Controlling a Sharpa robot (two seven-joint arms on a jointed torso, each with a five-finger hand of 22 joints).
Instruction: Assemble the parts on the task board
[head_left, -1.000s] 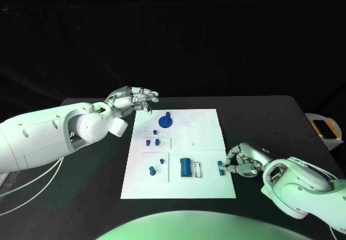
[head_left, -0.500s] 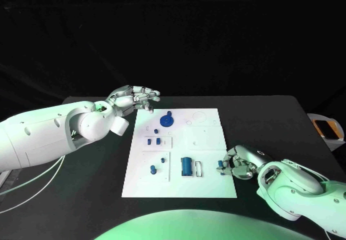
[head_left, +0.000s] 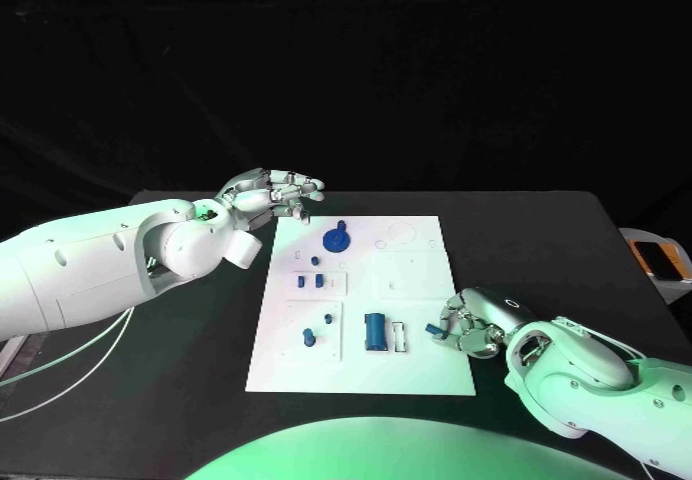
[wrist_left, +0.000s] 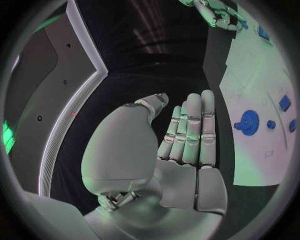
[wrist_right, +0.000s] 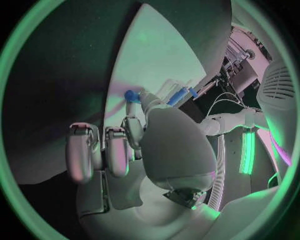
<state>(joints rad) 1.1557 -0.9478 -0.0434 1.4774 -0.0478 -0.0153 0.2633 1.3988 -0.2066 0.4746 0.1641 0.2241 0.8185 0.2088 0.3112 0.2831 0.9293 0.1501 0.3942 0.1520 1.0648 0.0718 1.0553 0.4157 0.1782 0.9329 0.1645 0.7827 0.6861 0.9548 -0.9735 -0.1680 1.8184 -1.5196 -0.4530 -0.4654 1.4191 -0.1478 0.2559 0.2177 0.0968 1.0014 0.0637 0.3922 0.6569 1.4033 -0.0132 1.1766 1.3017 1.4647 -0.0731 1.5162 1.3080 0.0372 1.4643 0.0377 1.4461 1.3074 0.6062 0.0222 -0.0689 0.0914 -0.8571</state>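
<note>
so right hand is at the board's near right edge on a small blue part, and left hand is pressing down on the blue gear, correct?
Not quite. The left hand isn't on the blue gear: the head view shows it off the task board's far left corner, apart from the gear, holding nothing. The rest stands: the right hand is at the near right edge with its fingers at a small blue part.
</note>
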